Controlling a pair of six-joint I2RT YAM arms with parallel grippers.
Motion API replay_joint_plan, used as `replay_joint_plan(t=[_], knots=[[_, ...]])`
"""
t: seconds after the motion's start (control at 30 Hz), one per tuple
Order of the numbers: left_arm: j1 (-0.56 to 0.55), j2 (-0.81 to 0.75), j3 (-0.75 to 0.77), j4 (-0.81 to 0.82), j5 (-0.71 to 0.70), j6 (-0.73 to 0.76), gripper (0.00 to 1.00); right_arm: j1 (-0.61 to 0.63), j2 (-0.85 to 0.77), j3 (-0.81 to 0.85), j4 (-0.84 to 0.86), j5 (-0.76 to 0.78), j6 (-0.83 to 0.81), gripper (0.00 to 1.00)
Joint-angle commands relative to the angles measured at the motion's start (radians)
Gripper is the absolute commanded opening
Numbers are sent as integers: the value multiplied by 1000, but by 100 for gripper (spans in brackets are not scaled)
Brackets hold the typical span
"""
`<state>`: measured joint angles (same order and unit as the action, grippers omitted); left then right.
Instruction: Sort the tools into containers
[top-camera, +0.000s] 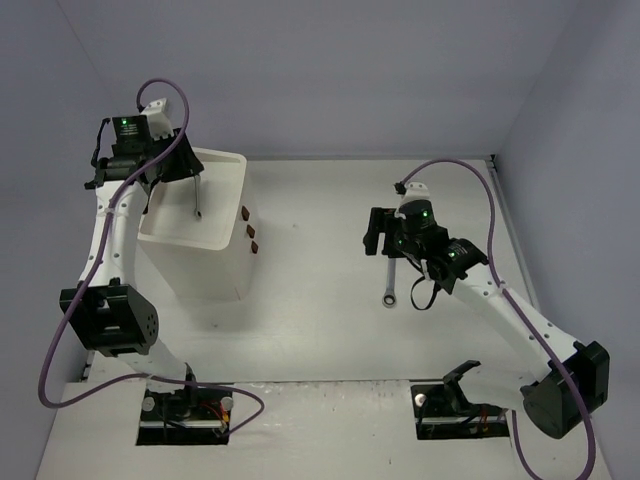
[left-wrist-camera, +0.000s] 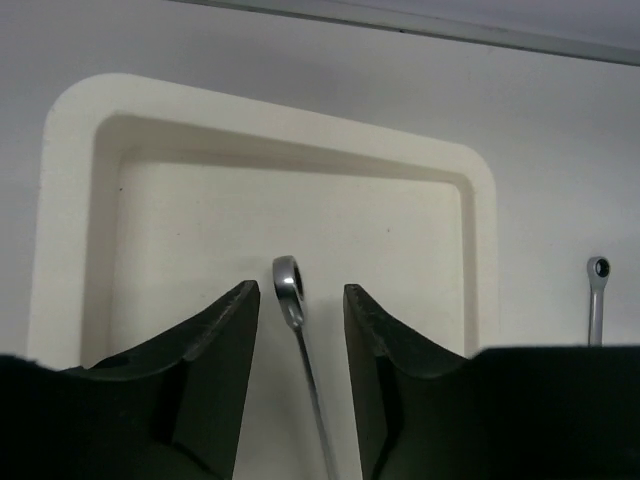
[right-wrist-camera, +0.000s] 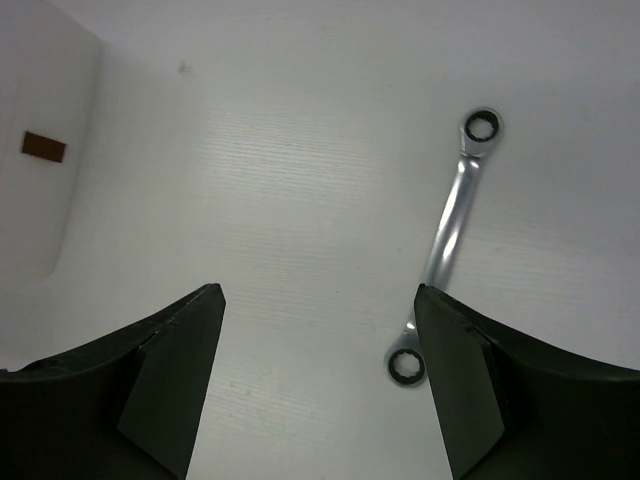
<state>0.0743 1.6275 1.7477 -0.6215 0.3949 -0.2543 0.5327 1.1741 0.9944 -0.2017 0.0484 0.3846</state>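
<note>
The left hand (left-wrist-camera: 300, 292) hovers over the shallow tray top of the white box (left-wrist-camera: 70, 220). Its fingers are narrowly parted, and a silver wrench (left-wrist-camera: 290, 285) stands between them, seemingly touching neither, with its ring end just past the fingertips. The right hand (right-wrist-camera: 318, 292) gapes wide above the worktop (right-wrist-camera: 300, 150). A second wrench (right-wrist-camera: 450, 220) lies flat just beside one of its fingers.

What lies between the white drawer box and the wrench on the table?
Nothing: in the top view, the table between drawer box and wrench is bare.
</note>
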Motion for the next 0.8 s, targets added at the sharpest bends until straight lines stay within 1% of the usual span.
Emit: replay_joint_plan(t=[0.0, 0.07, 0.1, 0.17, 0.23, 0.33, 0.47, 0.57, 0.63, 0.77], knots=[[6, -30, 55, 7, -25, 66, 47, -22, 16, -16, -34, 111, 54, 74], [6, -33, 57, 2, -52, 80, 53, -24, 43, -19, -54, 124, 69, 74], [6, -40, 58, 2, -68, 88, 60, -27, 64, -18, -71, 139, 87, 75], [4, -55, 67, -2, -88, 98, 69, -31, 89, -17, -89, 158, 99, 75], [4, -71, 79, -13, -109, 103, 73, -32, 116, -16, -98, 182, 107, 74], [0, -127, 85, -17, -135, 89, 74, -46, 169, -9, -115, 219, 118, 71], [-22, -238, 59, -15, -171, 22, 75, -56, 259, 18, -123, 204, 117, 67], [-57, -313, -23, -13, -188, -58, 75, -59, 342, 58, -126, 200, 122, 65], [-158, -352, -73, -17, -216, -65, 75, -68, 417, 78, -127, 203, 135, 63], [-280, -428, -150, -15, -257, -67, 75, -106, 519, 127, -126, 185, 136, 60]])
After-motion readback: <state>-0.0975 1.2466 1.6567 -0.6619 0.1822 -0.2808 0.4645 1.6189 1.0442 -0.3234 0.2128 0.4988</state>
